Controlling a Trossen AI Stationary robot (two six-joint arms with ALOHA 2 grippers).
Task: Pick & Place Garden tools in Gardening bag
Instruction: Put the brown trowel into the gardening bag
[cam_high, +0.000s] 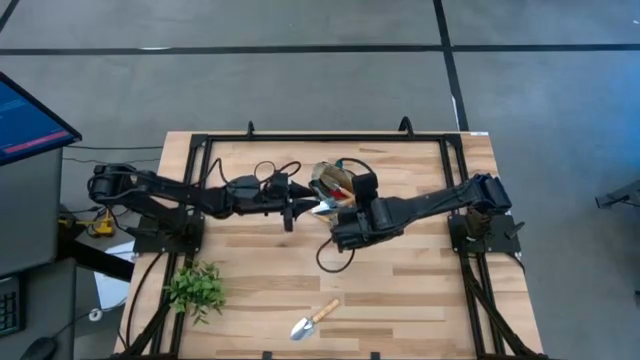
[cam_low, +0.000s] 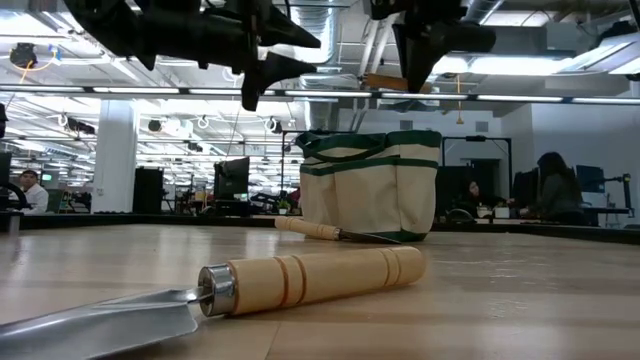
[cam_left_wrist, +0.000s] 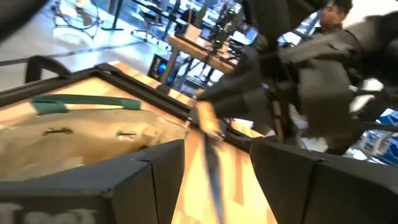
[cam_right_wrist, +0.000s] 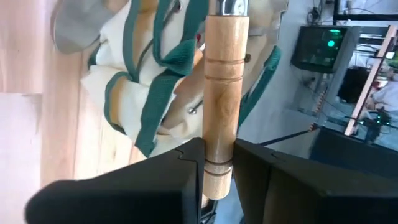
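The beige gardening bag (cam_high: 333, 178) with green trim stands at the table's middle, a red tool showing inside it. My right gripper (cam_right_wrist: 217, 150) is shut on a wooden-handled trowel (cam_right_wrist: 221, 81) held in the air beside the bag (cam_right_wrist: 149, 93). Its silver blade (cam_high: 322, 207) points at my left gripper (cam_high: 298, 208). That gripper is open and level, its fingers on either side of the blurred blade (cam_left_wrist: 214, 174) without touching it. A second trowel (cam_high: 313, 320) lies flat near the front edge. Another wooden-handled tool (cam_low: 335, 232) lies on the table before the bag (cam_low: 370, 185). My right gripper pinches the trowel's wooden handle near its free end (cam_right_wrist: 219, 158) between its two fingers, which lie across the handle. It comes slanting down from the table's right. The trowel is lifted clear of the table, its metal collar (cam_right_wrist: 233, 6) and blade pointing away toward the left gripper.
A leafy green plant (cam_high: 196, 288) sits at the front left. A black frame (cam_high: 205, 150) rims the wooden table. A loose black cable (cam_high: 330, 255) loops under the right arm. Bare wood lies at the front right (cam_high: 420, 300). People sit in the room beyond.
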